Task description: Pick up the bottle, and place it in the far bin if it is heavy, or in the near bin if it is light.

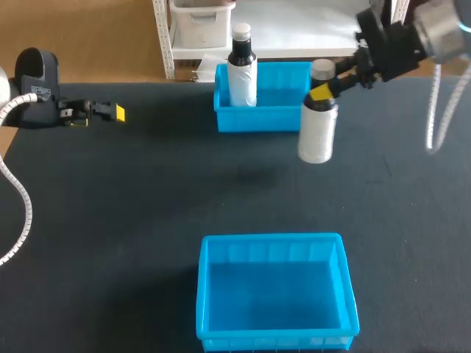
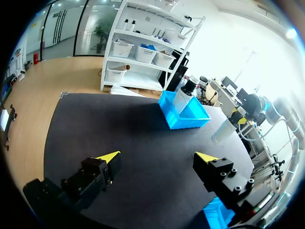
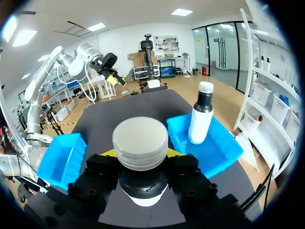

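Note:
A white bottle (image 1: 317, 132) with a grey cap (image 3: 140, 143) and a black neck hangs upright in the air, just off the far bin's right front corner. My right gripper (image 1: 322, 92) is shut on its neck; in the right wrist view the gripper (image 3: 140, 160) clamps the neck from both sides under the cap. The far bin (image 1: 274, 116) is blue and holds a second white bottle (image 1: 241, 70) upright in its left end. The blue near bin (image 1: 276, 294) stands empty at the table's front. My left gripper (image 1: 110, 112) rests open at the far left, its gripper (image 2: 157, 160) holding nothing.
The table is a dark mat (image 1: 132, 206). The far bin (image 3: 209, 148) and its bottle (image 3: 200, 119) lie ahead of the right gripper, to one side; the near bin (image 3: 59, 160) lies to the other side.

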`<move>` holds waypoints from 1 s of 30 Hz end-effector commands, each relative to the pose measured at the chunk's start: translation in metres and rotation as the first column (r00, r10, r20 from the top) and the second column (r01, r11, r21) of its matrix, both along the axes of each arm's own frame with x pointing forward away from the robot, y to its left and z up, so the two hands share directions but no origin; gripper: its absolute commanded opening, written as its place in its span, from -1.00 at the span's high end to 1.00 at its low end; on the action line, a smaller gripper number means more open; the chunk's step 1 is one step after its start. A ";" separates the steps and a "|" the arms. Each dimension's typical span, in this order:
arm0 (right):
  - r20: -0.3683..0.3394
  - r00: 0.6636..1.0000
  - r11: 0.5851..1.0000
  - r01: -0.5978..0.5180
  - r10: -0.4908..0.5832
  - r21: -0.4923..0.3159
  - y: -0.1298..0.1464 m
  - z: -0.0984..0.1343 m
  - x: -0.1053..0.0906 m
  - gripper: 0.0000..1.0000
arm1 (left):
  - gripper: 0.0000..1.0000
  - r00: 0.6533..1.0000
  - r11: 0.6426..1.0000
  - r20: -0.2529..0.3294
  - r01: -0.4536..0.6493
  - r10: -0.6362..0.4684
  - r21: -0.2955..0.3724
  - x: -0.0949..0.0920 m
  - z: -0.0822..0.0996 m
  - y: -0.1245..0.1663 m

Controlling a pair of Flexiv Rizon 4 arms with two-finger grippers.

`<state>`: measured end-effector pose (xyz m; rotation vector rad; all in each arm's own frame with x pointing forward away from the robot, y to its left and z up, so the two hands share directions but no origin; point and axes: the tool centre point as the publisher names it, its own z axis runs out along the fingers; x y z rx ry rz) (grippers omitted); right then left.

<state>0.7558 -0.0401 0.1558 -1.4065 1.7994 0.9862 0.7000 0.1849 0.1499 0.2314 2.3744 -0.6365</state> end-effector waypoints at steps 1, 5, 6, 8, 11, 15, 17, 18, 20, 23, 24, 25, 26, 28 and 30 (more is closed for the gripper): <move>0.047 0.995 0.995 0.095 -0.094 -0.024 -0.043 0.024 -0.029 0.20 | -1.00 1.000 1.000 0.000 0.000 0.000 0.000 0.000 0.000 0.000; 0.058 0.992 0.992 0.114 -0.112 -0.044 -0.062 0.037 -0.041 0.21 | -1.00 1.000 1.000 0.000 0.000 0.000 0.000 0.000 0.000 0.000; 0.060 0.992 0.992 0.117 -0.114 -0.047 -0.066 0.040 -0.044 0.21 | -1.00 1.000 1.000 0.000 0.000 0.000 0.000 0.000 0.000 0.000; 0.065 0.991 0.991 0.119 -0.116 -0.054 -0.072 0.047 -0.051 0.20 | -1.00 1.000 1.000 0.000 0.000 0.000 0.000 0.000 0.000 0.000; 0.077 0.991 0.991 0.117 -0.112 -0.060 -0.079 0.059 -0.061 0.21 | -1.00 1.000 1.000 0.000 0.000 0.000 0.000 0.000 0.000 0.000; 0.099 0.990 0.993 0.103 -0.096 -0.065 -0.086 0.078 -0.076 0.23 | -1.00 1.000 1.000 0.000 0.000 0.000 0.000 0.000 0.000 0.000; 0.109 0.991 0.994 0.085 -0.078 -0.066 -0.086 0.088 -0.086 0.24 | -1.00 1.000 1.000 0.000 0.000 0.000 0.000 0.000 0.000 0.000; 0.112 0.991 0.995 0.075 -0.067 -0.067 -0.084 0.092 -0.091 0.24 | -1.00 1.000 1.000 0.000 0.000 0.000 0.000 0.000 0.000 0.000; 0.121 0.992 0.996 0.049 -0.040 -0.070 -0.080 0.097 -0.101 0.24 | -1.00 1.000 1.000 0.000 0.000 0.000 0.000 0.000 0.000 0.000; 0.130 0.991 0.998 -0.001 0.011 -0.070 -0.067 0.103 -0.118 0.24 | -1.00 1.000 1.000 0.000 0.000 0.000 0.000 0.000 0.000 0.000; 0.134 0.991 0.997 -0.018 0.027 -0.071 -0.062 0.104 -0.124 0.24 | -1.00 1.000 1.000 0.000 0.000 0.000 0.000 0.000 0.000 0.000; 0.133 0.990 0.997 -0.037 0.045 -0.066 -0.057 0.105 -0.130 0.24 | -1.00 1.000 1.000 0.000 0.000 0.000 0.000 0.000 0.000 0.000; 0.131 0.989 0.997 -0.057 0.064 -0.059 -0.051 0.106 -0.136 0.24 | -1.00 1.000 1.000 0.000 0.000 0.000 0.000 0.000 0.000 0.000; 0.125 0.987 0.994 -0.102 0.106 -0.039 -0.038 0.106 -0.149 0.24 | -1.00 1.000 1.000 0.000 0.000 0.000 0.000 0.000 0.000 0.000; 0.123 0.982 0.989 -0.143 0.145 -0.027 -0.027 0.106 -0.161 0.24 | -1.00 1.000 1.000 0.000 0.000 0.000 0.000 0.000 0.000 0.000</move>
